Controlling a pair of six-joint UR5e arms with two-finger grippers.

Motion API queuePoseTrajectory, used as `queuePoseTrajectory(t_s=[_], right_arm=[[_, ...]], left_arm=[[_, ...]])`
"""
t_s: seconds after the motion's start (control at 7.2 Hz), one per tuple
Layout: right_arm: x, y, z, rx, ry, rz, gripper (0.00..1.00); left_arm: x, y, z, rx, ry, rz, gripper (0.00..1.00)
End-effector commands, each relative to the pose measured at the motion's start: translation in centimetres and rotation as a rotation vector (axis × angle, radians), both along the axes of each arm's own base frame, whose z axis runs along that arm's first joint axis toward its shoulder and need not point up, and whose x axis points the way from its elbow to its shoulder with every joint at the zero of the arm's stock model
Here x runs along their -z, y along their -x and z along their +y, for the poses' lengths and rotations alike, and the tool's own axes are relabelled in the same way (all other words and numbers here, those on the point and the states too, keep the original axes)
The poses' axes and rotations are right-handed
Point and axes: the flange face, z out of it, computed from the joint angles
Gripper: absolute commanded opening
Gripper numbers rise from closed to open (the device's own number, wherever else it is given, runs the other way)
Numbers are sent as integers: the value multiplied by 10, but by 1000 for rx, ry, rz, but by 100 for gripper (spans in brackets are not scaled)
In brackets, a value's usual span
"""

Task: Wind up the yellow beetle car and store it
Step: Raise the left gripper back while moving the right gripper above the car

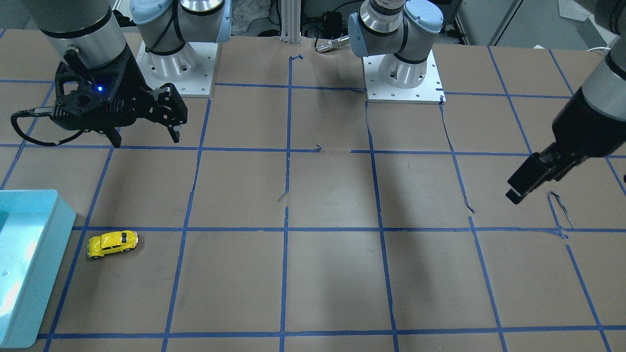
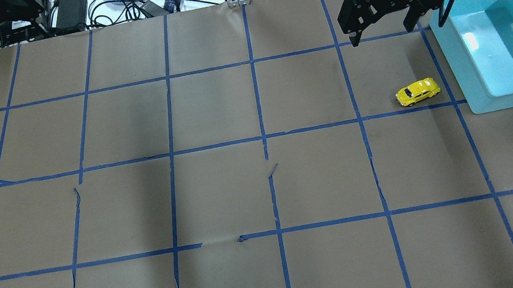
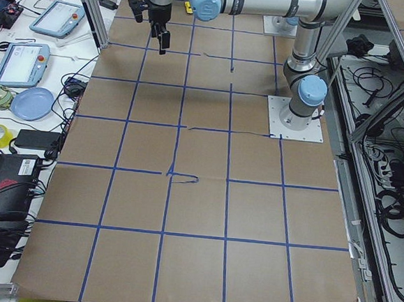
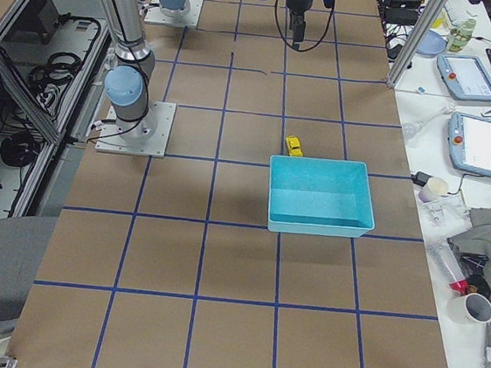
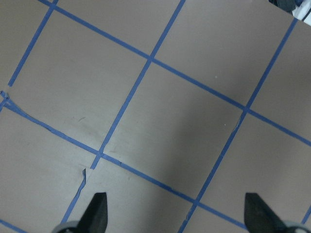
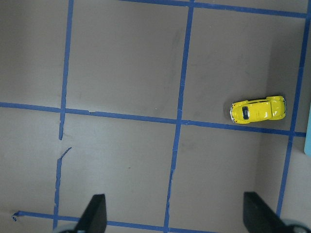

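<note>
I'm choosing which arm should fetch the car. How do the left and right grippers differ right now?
The right gripper hovers close to the yellow beetle car and the teal bin; the left gripper hangs at the opposite end of the table. The right wrist view shows the car; the left wrist view shows only taped table surface. Both are open, empty and raised.

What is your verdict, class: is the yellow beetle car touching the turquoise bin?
Apart. The overhead exterior view shows a strip of bare table between the yellow beetle car and the turquoise bin.
</note>
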Motion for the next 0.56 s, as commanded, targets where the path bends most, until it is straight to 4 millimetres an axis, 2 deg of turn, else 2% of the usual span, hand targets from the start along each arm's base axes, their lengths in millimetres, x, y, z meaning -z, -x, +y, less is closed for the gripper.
queuePoseTrajectory(t_s=[0.0, 0.14, 0.28, 0.42], right_arm=[[2, -1, -12, -45, 47, 0, 100], [10, 1, -29, -171, 73, -31, 100], [7, 7, -30, -322, 87, -19, 99], [13, 28, -36, -466, 71, -5, 98]], left_arm=[[-9, 33, 22, 126, -36, 1, 100], [2, 76, 33, 348, -61, -8, 100], [15, 92, 40, 408, -85, -15, 100], [25, 93, 40, 410, -104, -9, 100]])
